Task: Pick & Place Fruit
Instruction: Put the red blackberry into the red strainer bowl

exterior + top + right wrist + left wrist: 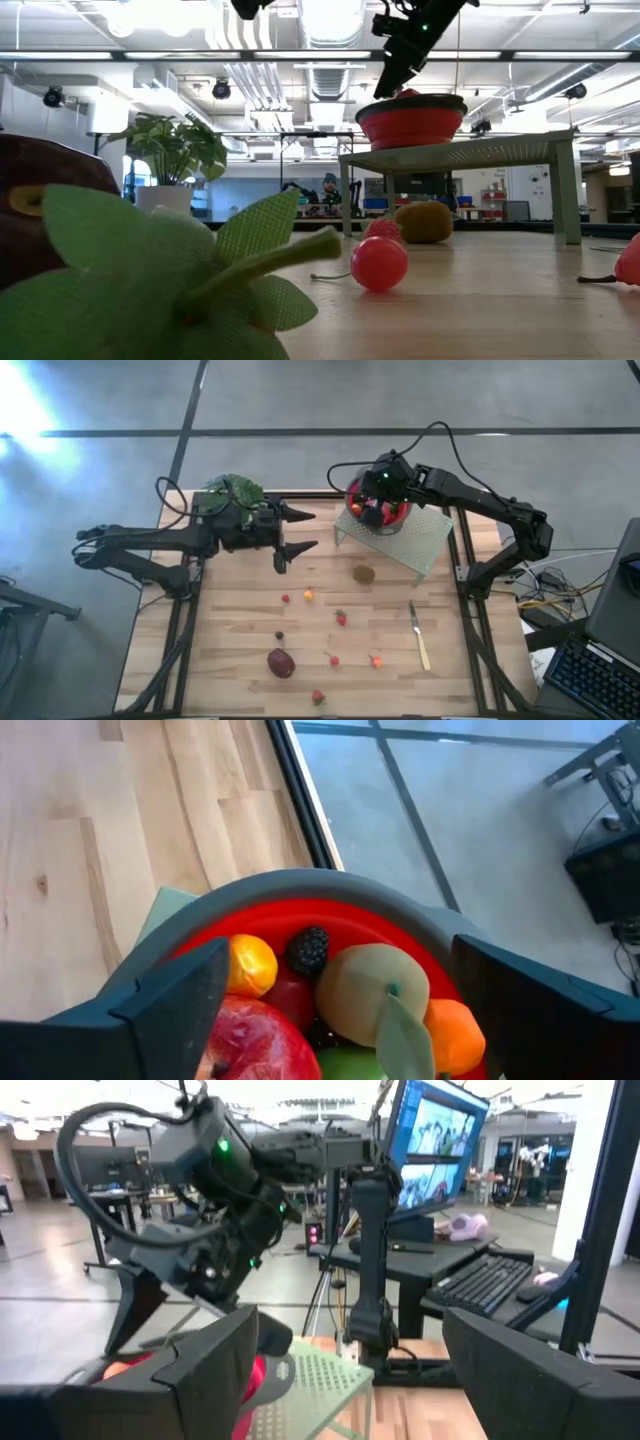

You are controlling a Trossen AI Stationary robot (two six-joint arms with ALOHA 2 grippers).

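A red bowl (380,512) with a grey rim stands on a pale perforated stand (420,545) at the far right. It holds fruit: a red apple (250,1040), a green fruit (372,982), small orange ones (250,965) and a dark berry (308,950). My right gripper (340,965) hangs open just above the bowl, slanting down, with nothing between its fingers. My left gripper (303,531) stands open and level above the table's far left, pointing at the bowl. Loose fruit lies on the wood: a brown kiwi (363,573), a maroon plum (281,662), strawberries (341,618) and a small orange one (308,595).
A leafy potted plant (230,490) stands at the far left corner behind my left arm. A slim knife (419,635) lies at the right, near the kiwi. Bare wood lies between the scattered fruit. A person (328,192) sits far off in the room.
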